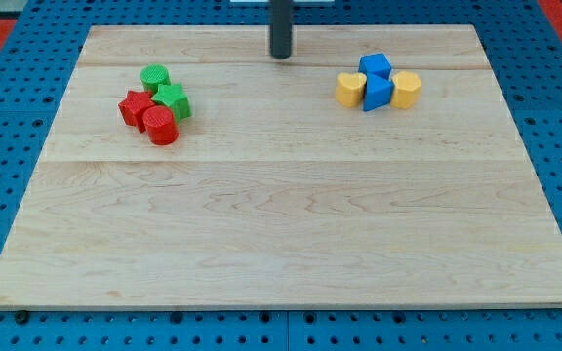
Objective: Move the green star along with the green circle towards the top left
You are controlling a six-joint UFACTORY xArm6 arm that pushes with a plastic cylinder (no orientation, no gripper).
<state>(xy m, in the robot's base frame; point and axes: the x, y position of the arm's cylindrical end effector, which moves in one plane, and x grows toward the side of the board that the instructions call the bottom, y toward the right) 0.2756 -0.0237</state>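
The green circle (155,77) and the green star (173,99) sit close together at the view's upper left of the wooden board (281,244). A red star (135,106) and a red cylinder (161,126) press against them from below. My tip (280,55) is near the view's top centre, well to the right of the green blocks and touching no block.
At the view's upper right lies a second cluster: a blue cube (376,67), a blue triangle (377,94), a yellow heart-like block (350,89) and a yellow hexagon (405,89). Blue pegboard surrounds the board.
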